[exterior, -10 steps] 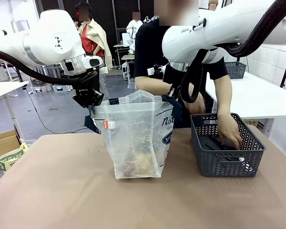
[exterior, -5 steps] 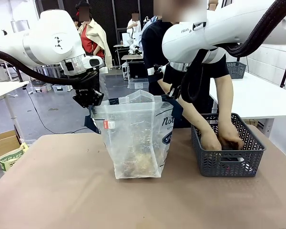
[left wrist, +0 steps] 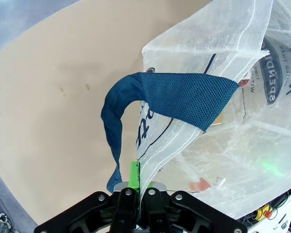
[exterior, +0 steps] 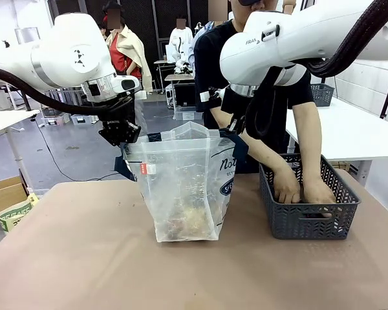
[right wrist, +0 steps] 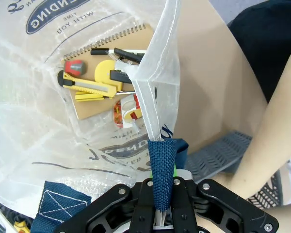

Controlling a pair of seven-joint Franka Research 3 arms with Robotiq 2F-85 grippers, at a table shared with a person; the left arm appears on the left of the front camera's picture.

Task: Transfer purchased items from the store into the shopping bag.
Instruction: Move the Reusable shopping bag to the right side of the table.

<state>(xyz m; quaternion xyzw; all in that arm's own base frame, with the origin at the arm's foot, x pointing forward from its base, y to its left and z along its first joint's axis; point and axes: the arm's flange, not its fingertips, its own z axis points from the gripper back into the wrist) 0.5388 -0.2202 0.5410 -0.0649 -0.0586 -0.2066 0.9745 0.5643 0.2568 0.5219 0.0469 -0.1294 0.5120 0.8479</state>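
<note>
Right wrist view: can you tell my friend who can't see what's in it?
The right gripper pinches the shopping bag by its blue strap. Inside lie a spiral notebook and a yellow utility knife; a person's arm is beside it.

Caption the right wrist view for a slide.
Right gripper shut on the navy handle of the shopping bag; spiral notebook and yellow cutter inside.

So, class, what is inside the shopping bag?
Inside the shopping bag lie a spiral notebook, a yellow utility knife and a yellow tape measure on it. The bag's folded wall covers part of the notebook.
</note>
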